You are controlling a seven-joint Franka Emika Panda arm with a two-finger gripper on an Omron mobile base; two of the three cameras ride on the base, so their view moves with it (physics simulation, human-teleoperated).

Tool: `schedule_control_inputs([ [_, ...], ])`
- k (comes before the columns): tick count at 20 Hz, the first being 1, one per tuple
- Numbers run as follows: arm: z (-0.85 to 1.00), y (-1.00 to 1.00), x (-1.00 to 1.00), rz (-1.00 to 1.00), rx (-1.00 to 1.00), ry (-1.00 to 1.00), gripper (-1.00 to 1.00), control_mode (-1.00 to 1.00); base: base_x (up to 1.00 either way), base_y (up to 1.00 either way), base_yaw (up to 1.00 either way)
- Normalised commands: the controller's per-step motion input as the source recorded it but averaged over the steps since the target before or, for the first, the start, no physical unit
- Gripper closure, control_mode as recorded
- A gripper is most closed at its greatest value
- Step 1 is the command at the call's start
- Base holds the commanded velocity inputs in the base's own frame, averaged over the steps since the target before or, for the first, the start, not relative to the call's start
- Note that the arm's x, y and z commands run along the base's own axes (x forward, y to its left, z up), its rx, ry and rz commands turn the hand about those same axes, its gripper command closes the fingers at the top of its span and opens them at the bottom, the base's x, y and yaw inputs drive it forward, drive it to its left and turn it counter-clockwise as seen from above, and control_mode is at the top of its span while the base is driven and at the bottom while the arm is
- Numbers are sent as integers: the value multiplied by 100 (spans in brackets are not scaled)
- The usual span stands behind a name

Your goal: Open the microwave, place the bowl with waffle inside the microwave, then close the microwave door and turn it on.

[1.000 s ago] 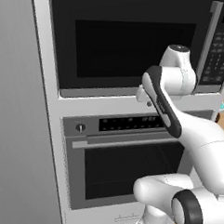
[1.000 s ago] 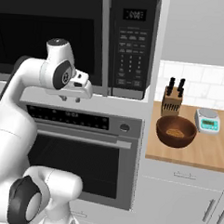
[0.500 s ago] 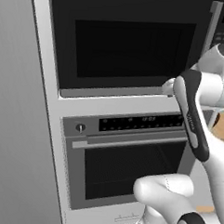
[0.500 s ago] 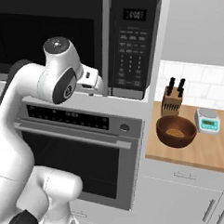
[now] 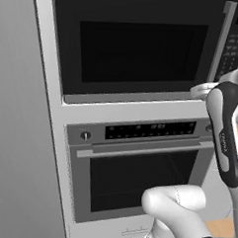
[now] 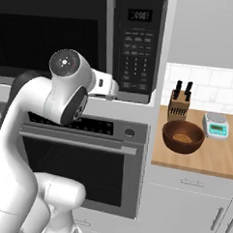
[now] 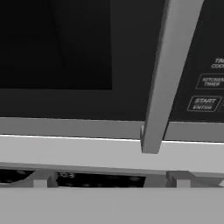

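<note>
Fingers spread wide and empty, the gripper [image 6: 115,88] hangs near the foot of the microwave door [image 5: 139,45] handle [image 7: 168,74] — door shut. A clean pull likely means rising to straddle the bar squarely before closing — bowl [image 6: 183,137] waits on the counter [image 6: 203,159].

The microwave [image 7: 87,52] keypad [image 7: 205,87] carries buttons reading "START / ENTER" and "KITCHEN TIMER"; other labels are illegible.

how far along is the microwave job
Nothing looks done: the microwave door is shut. In hand: the open gripper sits near the bottom of the grey handle, not gripping it. Left: open the door, load the bowl from the counter, close, start.
</note>
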Motion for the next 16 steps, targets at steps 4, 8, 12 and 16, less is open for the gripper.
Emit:
schedule_control_inputs([
  [4, 15, -27, 1, -1, 0, 0, -100, -100, 0, 0, 0],
  [8, 25, -31, 13, -7, 0, 0, -100, -100, 0, 0, 0],
  [12, 27, -16, 18, -8, 3, 0, -100, -100, 0, 0, 0],
  [16, 10, -6, 22, -6, 5, -6, -100, -100, 0, 0, 0],
])
